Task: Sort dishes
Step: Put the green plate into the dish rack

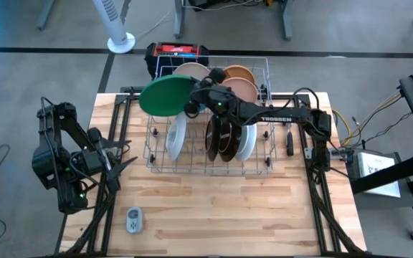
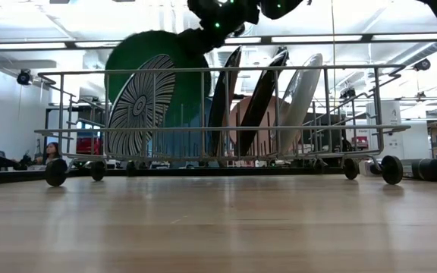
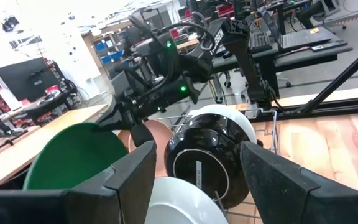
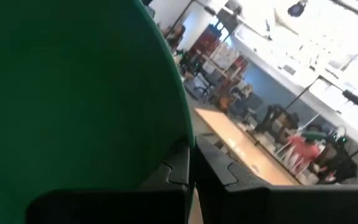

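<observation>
A large green plate (image 1: 167,95) hangs tilted over the far left part of the silver wire rack (image 1: 210,166), with my right gripper (image 1: 192,106) shut on it. The low view shows the green plate (image 2: 161,68) behind a striped plate (image 2: 137,105); its lower part is hidden there. White (image 1: 176,136) and dark brown (image 1: 221,136) plates stand on edge in the rack. Tan and pink bowls (image 1: 239,84) lie at its far side. My left gripper (image 1: 124,159) waits open left of the rack, holding nothing. My right gripper (image 4: 191,158) pinches the green plate's rim (image 4: 182,134) between its two fingers, on the side of the plate toward the rack's middle. The fingers come about level from the table's right. The plate sits tilted; whether its lower edge rests on the rack cannot be told.
A small grey gadget (image 1: 134,219) lies near the table's front left. A red and black box (image 1: 178,51) stands behind the rack. A dark pen-like object (image 1: 290,140) lies right of the rack. Bare wood stretches in front of the rack.
</observation>
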`<act>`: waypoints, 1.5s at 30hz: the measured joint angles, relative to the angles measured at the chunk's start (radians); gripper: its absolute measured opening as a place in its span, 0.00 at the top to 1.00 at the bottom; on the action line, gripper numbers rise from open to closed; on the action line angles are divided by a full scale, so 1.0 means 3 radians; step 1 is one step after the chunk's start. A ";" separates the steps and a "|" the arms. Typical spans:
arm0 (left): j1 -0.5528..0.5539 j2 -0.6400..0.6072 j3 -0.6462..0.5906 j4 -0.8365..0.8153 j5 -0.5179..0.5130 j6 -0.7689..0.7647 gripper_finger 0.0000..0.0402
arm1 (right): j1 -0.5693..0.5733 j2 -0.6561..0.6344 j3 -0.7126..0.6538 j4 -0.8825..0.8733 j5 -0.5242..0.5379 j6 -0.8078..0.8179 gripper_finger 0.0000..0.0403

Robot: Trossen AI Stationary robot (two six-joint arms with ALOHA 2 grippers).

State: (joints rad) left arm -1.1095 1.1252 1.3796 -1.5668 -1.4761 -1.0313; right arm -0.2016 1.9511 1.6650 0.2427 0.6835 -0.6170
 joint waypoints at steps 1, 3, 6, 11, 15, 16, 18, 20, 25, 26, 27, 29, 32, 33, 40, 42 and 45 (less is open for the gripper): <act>0.0001 0.0000 0.0000 0.0003 0.0001 0.0000 0.44 | 0.0000 0.0000 0.0000 -0.0057 0.0016 0.0045 1.00; 0.0000 0.0000 0.0000 0.0008 0.0001 -0.0003 0.44 | 0.0000 0.0000 -0.0001 -0.0182 0.0088 0.0142 1.00; 0.0001 0.0000 0.0000 0.0008 0.0001 0.0003 0.44 | -0.0005 0.0001 -0.0032 -0.0303 0.0117 0.0270 1.00; 0.0001 0.0000 0.0000 0.0010 -0.0001 0.0003 0.44 | -0.0003 0.0001 -0.0124 -0.0301 0.0204 0.0313 1.00; 0.0001 0.0000 0.0000 0.0014 -0.0018 -0.0005 0.44 | 0.0002 0.0003 -0.0155 -0.0336 0.0231 0.0319 1.00; 0.0001 0.0000 0.0000 0.0019 -0.0021 -0.0005 0.44 | 0.0003 0.0002 -0.0155 -0.0344 0.0241 0.0319 1.00; 0.0000 0.0000 0.0000 0.0025 -0.0022 -0.0006 0.44 | 0.0003 0.0002 -0.0155 -0.0355 0.0253 0.0323 1.00; 0.0000 0.0000 0.0000 0.0043 -0.0023 -0.0008 0.44 | 0.0001 0.0003 -0.0155 -0.0382 0.0258 0.0342 1.00; 0.0001 0.0001 0.0000 0.0066 -0.0023 -0.0008 0.44 | 0.0001 0.0001 -0.0155 -0.0441 0.0263 0.0348 1.00; 0.0000 0.0001 0.0000 0.0068 -0.0023 -0.0008 0.44 | 0.0001 0.0001 -0.0155 -0.0445 0.0263 0.0349 1.00; 0.0000 0.0001 0.0000 0.0071 -0.0024 -0.0008 0.44 | 0.0001 0.0002 -0.0155 -0.0445 0.0263 0.0348 1.00; 0.0001 0.0001 0.0000 0.0075 -0.0023 -0.0008 0.44 | 0.0003 0.0002 -0.0155 -0.0447 0.0261 0.0348 1.00; 0.0000 0.0001 0.0000 0.0085 -0.0023 -0.0008 0.44 | 0.0001 0.0001 -0.0155 -0.0449 0.0243 0.0347 1.00; 0.0000 0.0001 0.0000 0.0086 -0.0023 -0.0009 0.44 | 0.0001 0.0002 -0.0155 -0.0450 0.0229 0.0346 0.99; 0.0000 0.0001 0.0000 0.0099 -0.0023 -0.0009 0.44 | 0.0021 0.0001 -0.0154 -0.0491 0.0147 0.0319 0.91; 0.0000 0.0001 0.0000 0.0099 -0.0023 -0.0009 0.44 | 0.0027 0.0001 -0.0154 -0.0492 0.0149 0.0316 0.90; 0.0001 0.0001 0.0000 0.0103 -0.0023 -0.0009 0.44 | 0.0040 0.0001 -0.0154 -0.0490 0.0153 0.0315 0.87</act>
State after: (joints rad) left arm -1.1093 1.1255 1.3796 -1.5358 -1.4830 -1.0340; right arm -0.1896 1.9514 1.6188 0.0958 0.7293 -0.5223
